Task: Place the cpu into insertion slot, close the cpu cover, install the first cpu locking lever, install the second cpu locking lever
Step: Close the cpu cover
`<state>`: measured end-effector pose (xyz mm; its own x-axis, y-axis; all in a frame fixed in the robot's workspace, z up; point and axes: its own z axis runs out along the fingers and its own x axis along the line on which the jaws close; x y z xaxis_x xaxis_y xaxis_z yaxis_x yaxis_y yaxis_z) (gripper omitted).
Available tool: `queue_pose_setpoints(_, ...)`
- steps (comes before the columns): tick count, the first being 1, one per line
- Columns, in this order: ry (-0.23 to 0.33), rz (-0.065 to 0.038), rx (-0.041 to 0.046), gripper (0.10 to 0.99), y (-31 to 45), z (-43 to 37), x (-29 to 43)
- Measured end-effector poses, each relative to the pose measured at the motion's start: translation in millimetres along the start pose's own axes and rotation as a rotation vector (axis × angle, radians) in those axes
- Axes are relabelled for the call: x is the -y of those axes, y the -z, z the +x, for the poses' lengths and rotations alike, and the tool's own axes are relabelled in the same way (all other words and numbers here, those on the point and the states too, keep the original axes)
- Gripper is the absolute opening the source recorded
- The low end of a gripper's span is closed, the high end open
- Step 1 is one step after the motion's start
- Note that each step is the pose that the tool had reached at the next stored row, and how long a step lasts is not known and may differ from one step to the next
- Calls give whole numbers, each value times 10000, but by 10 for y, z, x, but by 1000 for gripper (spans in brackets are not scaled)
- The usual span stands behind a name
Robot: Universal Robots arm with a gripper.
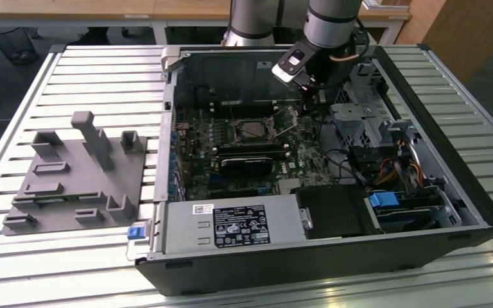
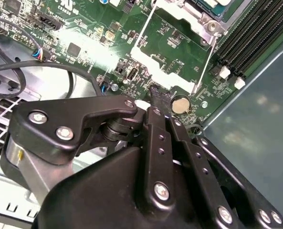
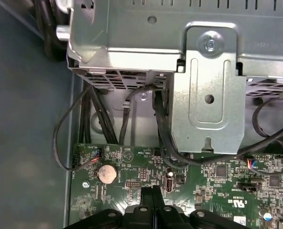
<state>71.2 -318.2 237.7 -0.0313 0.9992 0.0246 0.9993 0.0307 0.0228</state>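
Silvery and thin, the cpu cover (image 2: 148, 61) stands open off the insertion slot (image 1: 234, 128), with green circuit board (image 2: 84, 28) showing through its window. Its free edge lies just ahead of the gripper (image 2: 153, 95). The jaws are pressed together with nothing visible between them, their tips low over the board beside a round coin cell (image 2: 180, 103). The gripper sits to the exterior view's right of the slot and slightly farther back, so the cover lies between the fingertips and the socket. The cpu (image 1: 251, 131) appears to be seated in the slot. A single wire locking lever is beside the cover, unlatched as far as I can judge.
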Motion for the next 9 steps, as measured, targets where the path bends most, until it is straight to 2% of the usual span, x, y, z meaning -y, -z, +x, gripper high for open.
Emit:
queue_pose_setpoints(3, 2, 3, 2, 106, -19, 0, 15)
queue_pose_setpoints(9, 3, 3, 1, 106, -22, 5, 161)
